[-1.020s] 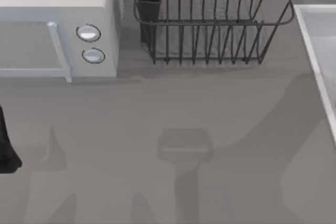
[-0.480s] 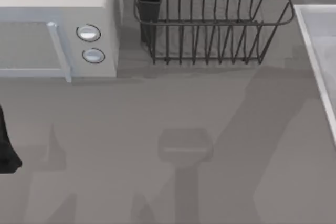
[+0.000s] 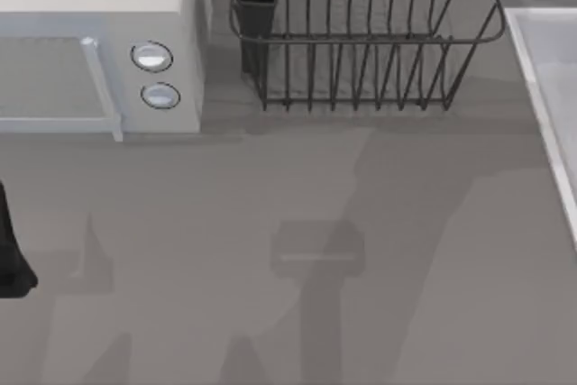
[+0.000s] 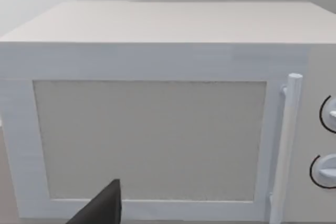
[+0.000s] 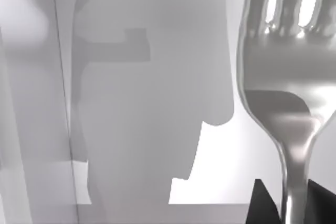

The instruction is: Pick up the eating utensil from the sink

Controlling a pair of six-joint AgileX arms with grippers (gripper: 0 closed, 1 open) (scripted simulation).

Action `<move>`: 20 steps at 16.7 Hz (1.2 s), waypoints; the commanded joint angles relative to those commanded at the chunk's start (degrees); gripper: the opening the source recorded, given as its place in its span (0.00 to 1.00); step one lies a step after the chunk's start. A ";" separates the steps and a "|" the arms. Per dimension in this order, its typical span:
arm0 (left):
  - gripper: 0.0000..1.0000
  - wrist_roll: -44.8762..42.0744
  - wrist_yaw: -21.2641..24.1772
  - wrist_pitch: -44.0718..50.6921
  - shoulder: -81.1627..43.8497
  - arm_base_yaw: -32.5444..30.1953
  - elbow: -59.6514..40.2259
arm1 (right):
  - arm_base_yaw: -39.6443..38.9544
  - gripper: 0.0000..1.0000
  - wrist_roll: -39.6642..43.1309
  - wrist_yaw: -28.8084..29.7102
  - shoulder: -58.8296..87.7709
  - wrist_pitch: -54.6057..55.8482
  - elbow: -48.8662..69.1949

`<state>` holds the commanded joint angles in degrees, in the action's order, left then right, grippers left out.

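Just one fork (image 5: 286, 93) between the right hand's (image 5: 287, 203) two fingers.

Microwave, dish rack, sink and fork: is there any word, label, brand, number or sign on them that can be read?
None: no text can be read.
Microwave: door and two knobs bear no writing.
Dish rack: bare wire.
Sink: plain rim.
Fork: plain metal, no stamp.
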<state>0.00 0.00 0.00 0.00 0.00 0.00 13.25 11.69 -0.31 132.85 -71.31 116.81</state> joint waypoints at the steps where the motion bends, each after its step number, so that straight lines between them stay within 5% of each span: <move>1: 1.00 0.00 0.00 0.00 0.00 0.00 0.00 | -0.07 0.00 -0.07 -0.02 0.14 0.15 -0.10; 6: 1.00 0.00 0.00 0.00 0.00 0.00 0.00 | -6.38 0.00 -6.39 0.02 -2.47 -1.35 -1.93; 16: 1.00 0.00 0.00 0.00 0.00 0.00 0.00 | -45.75 0.00 -45.04 0.28 -19.53 -7.73 -14.45; 20: 1.00 0.00 0.00 0.00 0.00 0.00 0.00 | -53.74 0.00 -53.03 0.35 -24.35 -8.95 -18.07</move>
<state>0.00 0.00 0.00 0.00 0.00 0.00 -40.49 -41.35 0.04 108.50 -80.26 98.74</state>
